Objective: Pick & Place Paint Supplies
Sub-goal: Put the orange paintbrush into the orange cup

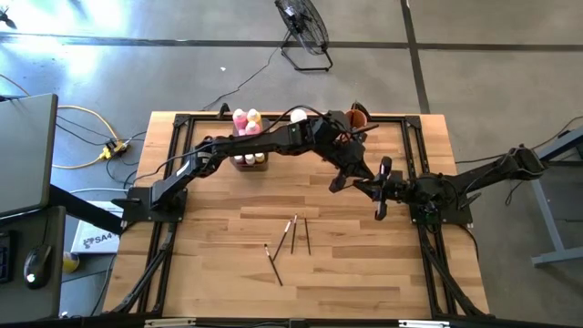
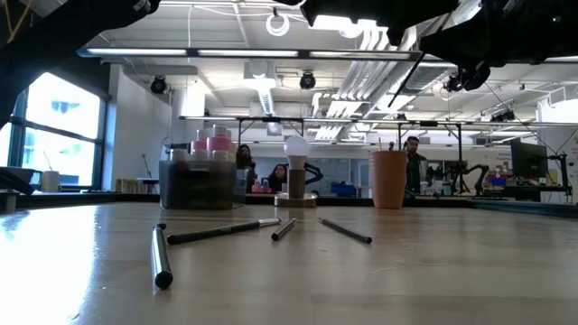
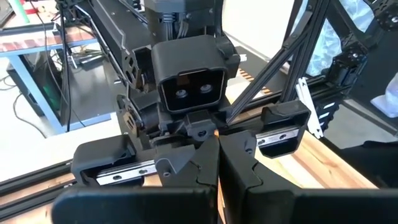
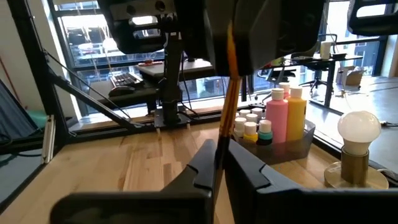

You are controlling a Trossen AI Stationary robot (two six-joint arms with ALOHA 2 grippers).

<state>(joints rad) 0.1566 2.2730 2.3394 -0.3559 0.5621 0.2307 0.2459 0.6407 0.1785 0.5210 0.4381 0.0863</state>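
Note:
A thin orange-handled paintbrush [image 4: 229, 93] is held above the table's middle right, between my two grippers. My left gripper [image 1: 344, 178] reaches across from the left and is shut on the brush's upper part. My right gripper [image 4: 219, 155] comes from the right, facing it, shut on the shaft lower down. Several dark paintbrushes [image 1: 293, 235] lie flat on the wooden table. The pink and yellow paint bottles [image 4: 285, 115] and small white-capped ones [image 4: 250, 127] stand in a grey tray [image 1: 248, 159] at the far side. My left gripper pinches the brush's upper part [image 4: 232, 43] between its two fingers, which lie across the shaft; the fingers hide the exact spot. My right gripper pinches the shaft's lower part [image 4: 221, 140] between its two fingers, coming level from the table's right. The fingers lie across the shaft. The brush stands near upright, clear of the table.
A white ball on a metal base [image 4: 357, 134] and an orange cup [image 1: 358, 117] stand at the far edge, beside the tray. A black frame [image 1: 182, 123] runs round the tabletop. Bare wood lies near the front edge [image 1: 301, 292].

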